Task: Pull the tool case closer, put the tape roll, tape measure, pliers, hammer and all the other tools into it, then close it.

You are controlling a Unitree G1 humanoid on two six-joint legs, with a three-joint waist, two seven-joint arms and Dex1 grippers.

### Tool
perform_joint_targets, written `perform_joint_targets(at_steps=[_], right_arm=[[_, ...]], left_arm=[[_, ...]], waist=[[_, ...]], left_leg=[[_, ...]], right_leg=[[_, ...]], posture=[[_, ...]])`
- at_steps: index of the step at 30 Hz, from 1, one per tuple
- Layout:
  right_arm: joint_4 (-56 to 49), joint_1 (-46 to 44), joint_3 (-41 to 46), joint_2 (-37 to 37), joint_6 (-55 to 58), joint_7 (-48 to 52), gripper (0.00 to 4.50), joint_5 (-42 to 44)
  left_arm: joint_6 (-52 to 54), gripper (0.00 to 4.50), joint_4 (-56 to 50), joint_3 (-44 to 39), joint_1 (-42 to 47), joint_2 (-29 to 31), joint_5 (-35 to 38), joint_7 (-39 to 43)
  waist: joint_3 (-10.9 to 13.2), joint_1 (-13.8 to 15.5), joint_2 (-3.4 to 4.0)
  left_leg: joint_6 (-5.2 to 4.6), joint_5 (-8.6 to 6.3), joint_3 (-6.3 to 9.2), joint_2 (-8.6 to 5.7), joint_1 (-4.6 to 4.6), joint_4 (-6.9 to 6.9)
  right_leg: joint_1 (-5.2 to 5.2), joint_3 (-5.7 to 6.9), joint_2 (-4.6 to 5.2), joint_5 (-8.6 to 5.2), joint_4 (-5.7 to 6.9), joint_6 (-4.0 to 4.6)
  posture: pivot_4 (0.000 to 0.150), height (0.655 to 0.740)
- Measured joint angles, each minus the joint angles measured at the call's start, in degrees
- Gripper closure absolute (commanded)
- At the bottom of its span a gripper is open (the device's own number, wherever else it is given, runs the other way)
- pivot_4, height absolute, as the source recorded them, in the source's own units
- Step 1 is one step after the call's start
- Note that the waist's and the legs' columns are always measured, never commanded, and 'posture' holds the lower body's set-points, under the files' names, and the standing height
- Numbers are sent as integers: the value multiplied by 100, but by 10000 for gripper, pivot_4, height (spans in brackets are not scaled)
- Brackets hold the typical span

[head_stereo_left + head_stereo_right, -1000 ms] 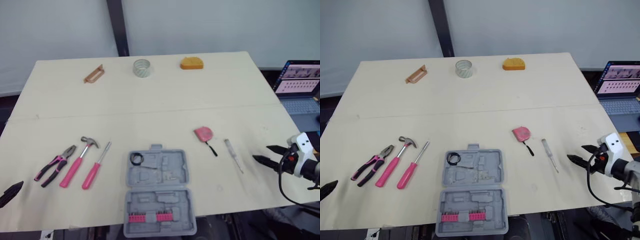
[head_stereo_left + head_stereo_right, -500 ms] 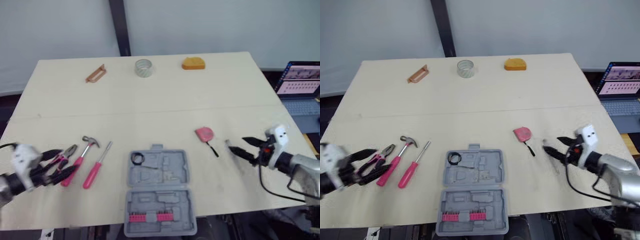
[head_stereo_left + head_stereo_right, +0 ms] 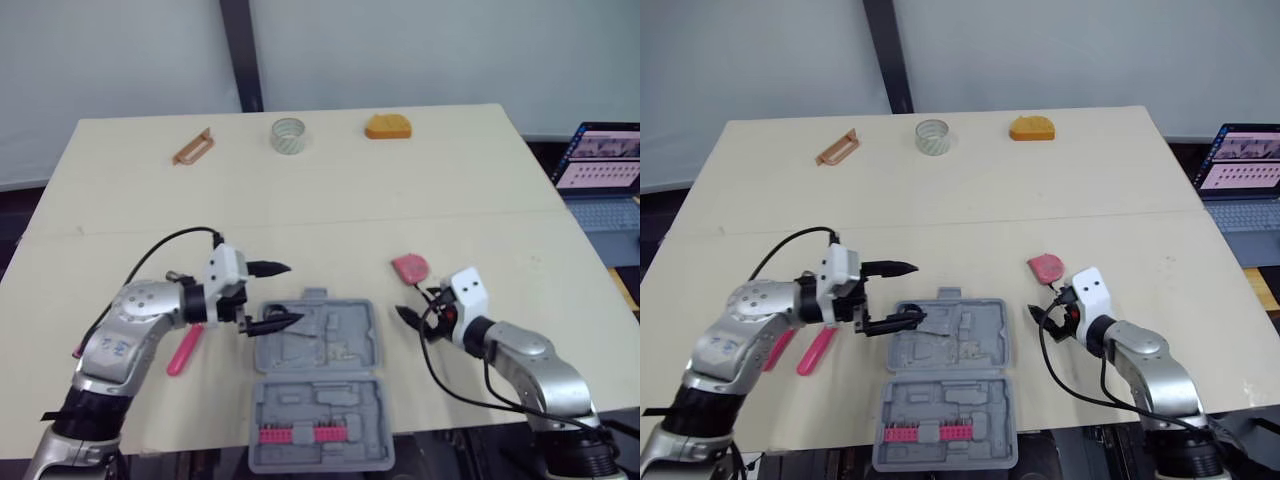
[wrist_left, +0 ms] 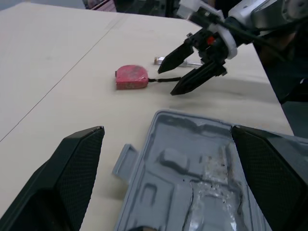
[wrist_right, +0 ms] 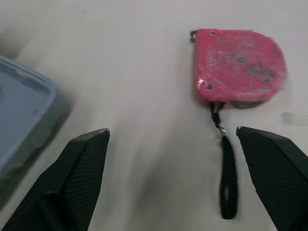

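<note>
Black fingers of the left pincer stand wide apart, holding nothing, poised over the far left corner of the grey tool case. Whether the lower tip touches the plastic is hard to tell. The case lies open and flat at the near edge of the counter, with a row of pink bits in its near half. Over on the other side, the right pincer is spread too, empty, tips just beside the black strap of the pink tape measure, close to the case's far right corner. A pink-handled screwdriver lies beside the left arm. Far back: the tape roll, an orange block, a brown handle. A laptop glows beyond the counter's right edge.
</note>
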State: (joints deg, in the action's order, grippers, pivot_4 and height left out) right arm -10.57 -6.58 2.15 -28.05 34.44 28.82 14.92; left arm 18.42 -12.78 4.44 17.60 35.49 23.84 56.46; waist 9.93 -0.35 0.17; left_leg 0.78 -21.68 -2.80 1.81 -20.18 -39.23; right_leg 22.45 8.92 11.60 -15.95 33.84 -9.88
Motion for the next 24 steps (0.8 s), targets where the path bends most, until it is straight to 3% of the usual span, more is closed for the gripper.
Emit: perform_joint_targets(at_steps=[17, 21, 24], right_arm=[[707, -344, 62, 582, -283, -387, 436, -293], [797, -373, 97, 590, -329, -427, 18062, -308], [798, -366, 97, 590, -328, -426, 34225, -307]], left_arm=[[-427, 0, 227, 465, 356, -545, -425, -24], [-521, 0, 228, 463, 339, -562, -497, -102], [-611, 0, 246, 458, 341, -621, -538, -198]], waist=[[0, 13, 0], [0, 14, 0], [0, 12, 0]], left_leg=[[0, 0, 2, 0, 0, -6], [-1, 0, 2, 0, 0, -7], [-1, 0, 2, 0, 0, -7]], right_leg=[[-2, 0, 0, 0, 1, 0], [-3, -1, 0, 0, 1, 0], [-3, 0, 0, 0, 0, 0]], posture=[[1500, 7400], [1500, 7400], [1500, 7400]])
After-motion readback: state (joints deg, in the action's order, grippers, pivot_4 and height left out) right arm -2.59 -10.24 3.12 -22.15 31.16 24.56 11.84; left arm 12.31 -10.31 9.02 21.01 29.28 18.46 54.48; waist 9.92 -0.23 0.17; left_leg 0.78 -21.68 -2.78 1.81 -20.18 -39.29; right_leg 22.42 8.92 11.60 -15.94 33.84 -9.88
